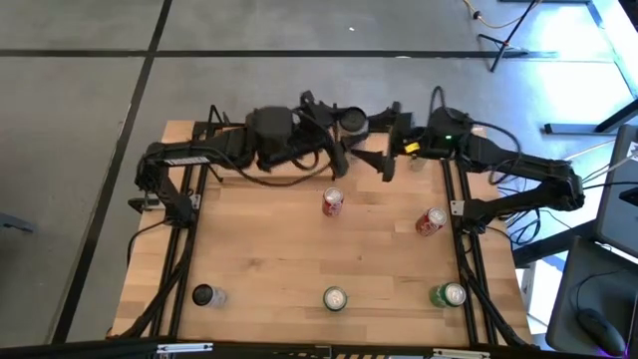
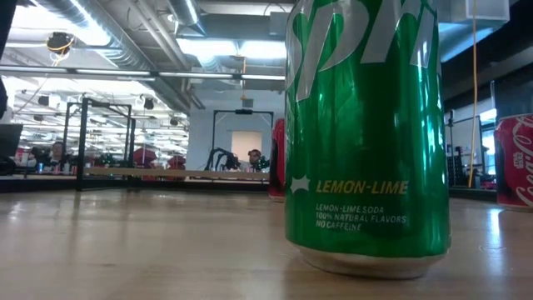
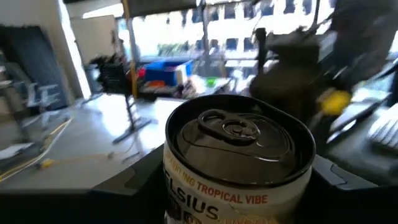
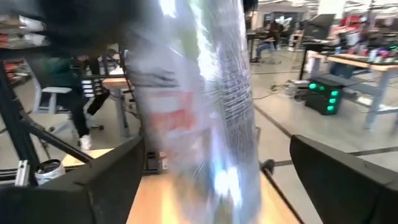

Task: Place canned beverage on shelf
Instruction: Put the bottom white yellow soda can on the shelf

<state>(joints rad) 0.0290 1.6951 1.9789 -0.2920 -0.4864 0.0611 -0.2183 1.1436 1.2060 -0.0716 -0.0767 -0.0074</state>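
At top centre, the left gripper clamps an upright can; the right gripper's state is unclear.

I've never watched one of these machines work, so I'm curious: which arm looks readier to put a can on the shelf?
Left, probably. Its end effector is closed around a Celsius can at the table's far edge. The right end effector sits beside it, with a blurred can between its open fingers.

Grey floor crossed by dark seams, all round the wooden counter. Beyond it, open workshop: exposed ceiling ducts, bright strip lights, black metal frames, distant benches. Large windows glare white. Seated person far off.
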